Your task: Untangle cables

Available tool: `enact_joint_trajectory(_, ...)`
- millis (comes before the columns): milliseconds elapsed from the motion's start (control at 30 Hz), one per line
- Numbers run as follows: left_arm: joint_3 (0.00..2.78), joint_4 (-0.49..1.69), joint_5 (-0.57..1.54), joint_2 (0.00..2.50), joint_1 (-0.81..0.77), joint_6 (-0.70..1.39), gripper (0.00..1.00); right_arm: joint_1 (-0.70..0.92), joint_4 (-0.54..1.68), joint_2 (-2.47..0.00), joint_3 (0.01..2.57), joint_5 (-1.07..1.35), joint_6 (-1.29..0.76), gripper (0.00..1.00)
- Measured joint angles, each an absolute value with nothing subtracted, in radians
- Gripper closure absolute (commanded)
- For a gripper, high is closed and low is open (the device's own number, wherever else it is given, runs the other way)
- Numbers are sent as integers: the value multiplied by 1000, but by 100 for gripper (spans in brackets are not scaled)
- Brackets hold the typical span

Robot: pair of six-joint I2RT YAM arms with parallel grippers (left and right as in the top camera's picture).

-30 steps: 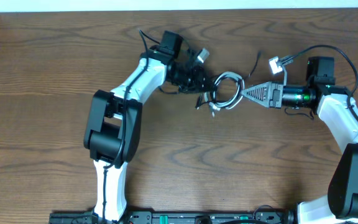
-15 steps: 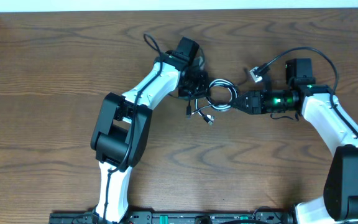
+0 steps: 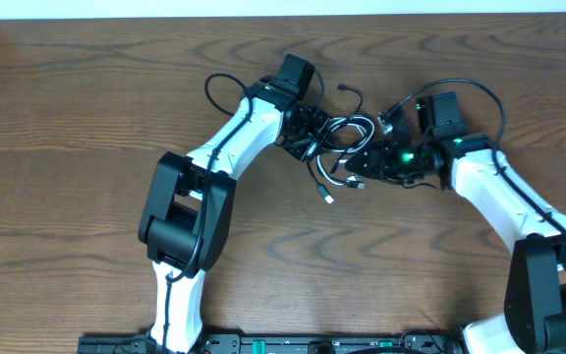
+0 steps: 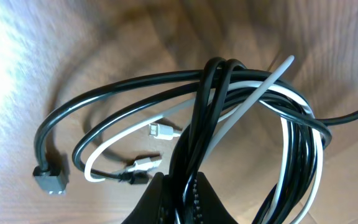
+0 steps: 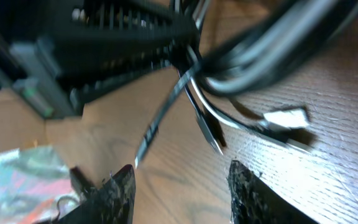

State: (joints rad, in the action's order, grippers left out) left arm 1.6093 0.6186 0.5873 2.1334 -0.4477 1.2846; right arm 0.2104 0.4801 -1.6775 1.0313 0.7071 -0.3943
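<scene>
The black and white cables (image 3: 347,130) lie tangled in loops at the table's middle back. My left gripper (image 3: 310,133) is shut on several black strands at the tangle's left side. In the left wrist view the jaws (image 4: 180,196) clamp the black cable (image 4: 211,87), and the white cable (image 4: 85,168) loops beside it with its white plug (image 4: 161,131) lying free. My right gripper (image 3: 360,162) stands open at the tangle's right edge. Its fingers (image 5: 114,193) hold nothing, and the cable bundle (image 5: 272,56) hangs just ahead of them.
A grey plug (image 4: 50,180) ends one black strand at the left. A loose strand with a plug end (image 3: 328,198) trails toward the front. Another white plug (image 5: 284,117) lies on the wood. The arms' own black wires (image 3: 219,84) arch near both wrists.
My right gripper has moved left, right up to the tangle. The left gripper has turned and dipped a little with the strands it holds, and the loops have bunched together.
</scene>
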Motion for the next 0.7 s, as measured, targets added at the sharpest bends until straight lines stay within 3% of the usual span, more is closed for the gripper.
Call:
enact_joint_trajectory(467, 1609, 620, 649, 2133, -453, 1336, 93, 302, 402, -1678, 1031, 542, -630, 65)
enact_joint_trajectory(500, 1609, 620, 653, 2133, -453, 1337, 93, 308, 395, -1678, 1031, 539, -640, 69)
enact_joint_trajectory(600, 1609, 620, 667, 2133, -453, 1338, 93, 321, 382, -1678, 1031, 530, -654, 99)
enact_joint_trajectory(700, 1609, 620, 677, 2133, -453, 1328, 93, 329, 384, -1679, 1030, 521, -671, 99)
